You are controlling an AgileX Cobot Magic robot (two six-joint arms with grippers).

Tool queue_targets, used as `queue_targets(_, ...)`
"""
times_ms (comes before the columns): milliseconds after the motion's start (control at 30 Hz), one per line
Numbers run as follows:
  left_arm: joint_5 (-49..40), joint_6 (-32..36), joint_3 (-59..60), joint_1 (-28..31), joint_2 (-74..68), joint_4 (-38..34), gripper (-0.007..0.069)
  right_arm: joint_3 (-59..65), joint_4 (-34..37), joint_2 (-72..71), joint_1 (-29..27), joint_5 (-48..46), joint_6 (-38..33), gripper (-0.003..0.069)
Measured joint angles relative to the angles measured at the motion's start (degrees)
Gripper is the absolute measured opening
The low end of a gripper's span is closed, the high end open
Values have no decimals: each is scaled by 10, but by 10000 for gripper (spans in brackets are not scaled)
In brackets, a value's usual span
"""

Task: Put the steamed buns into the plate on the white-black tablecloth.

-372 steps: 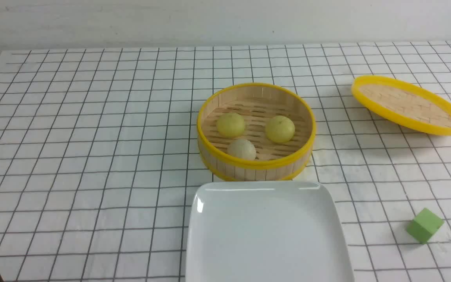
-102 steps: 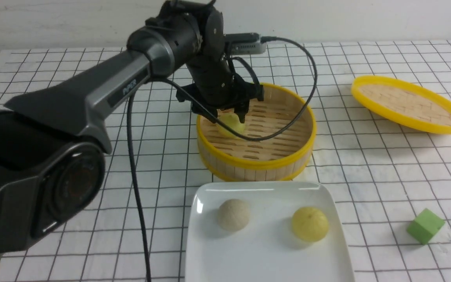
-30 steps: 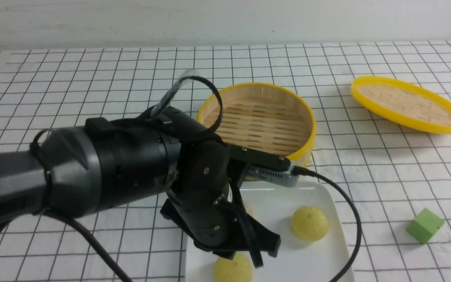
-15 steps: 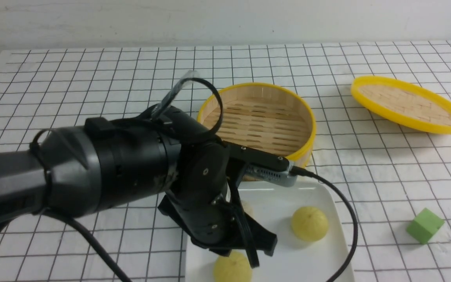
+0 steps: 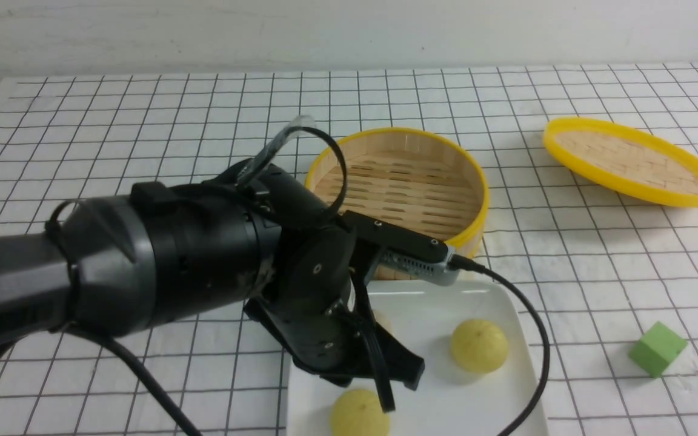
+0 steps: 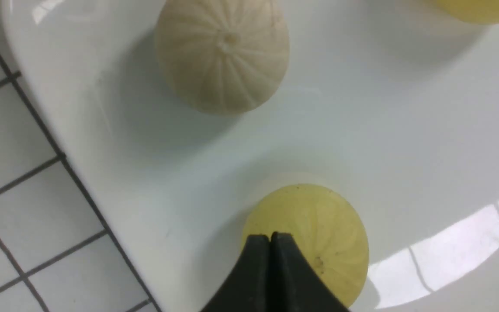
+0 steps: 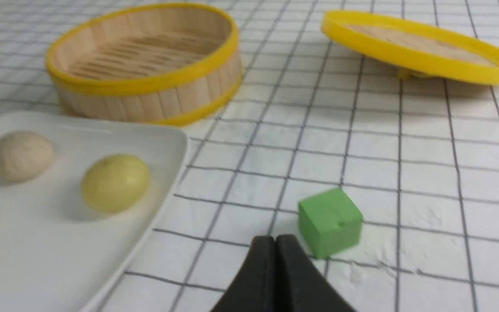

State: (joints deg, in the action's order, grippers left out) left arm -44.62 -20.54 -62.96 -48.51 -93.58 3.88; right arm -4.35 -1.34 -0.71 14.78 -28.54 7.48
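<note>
All three steamed buns lie on the white square plate [image 5: 509, 315], which sits on the white-black tablecloth [image 5: 143, 151]. One yellow bun [image 5: 359, 415] is at the plate's near edge and the other yellow bun [image 5: 479, 346] is to its right. The off-white bun [image 6: 223, 54] is mostly hidden behind my left arm in the front view. My left gripper [image 5: 386, 402] is shut and empty, hovering just above the near yellow bun [image 6: 319, 225]. My right gripper [image 7: 275, 239] is shut and empty, low over the cloth beside the plate [image 7: 37, 251].
The round bamboo steamer [image 5: 397, 188] behind the plate holds nothing. Its yellow-rimmed lid [image 5: 631, 160] lies tilted at the back right. A green cube [image 5: 658, 348] sits on the cloth right of the plate, close to my right gripper [image 7: 329, 221].
My left gripper has lifted slightly off the near yellow bun, which stays on the plate. Several seconds ago this bun was still in the steamer.
</note>
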Motion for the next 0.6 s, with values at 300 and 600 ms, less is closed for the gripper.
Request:
queue_targets(300,1,0,0,0,98,47,2,52,-9,0,-123,50,1,3)
queue_targets(600,-66,-13,0,0,304,64,2,53,-12,0,-163,52,1,10)
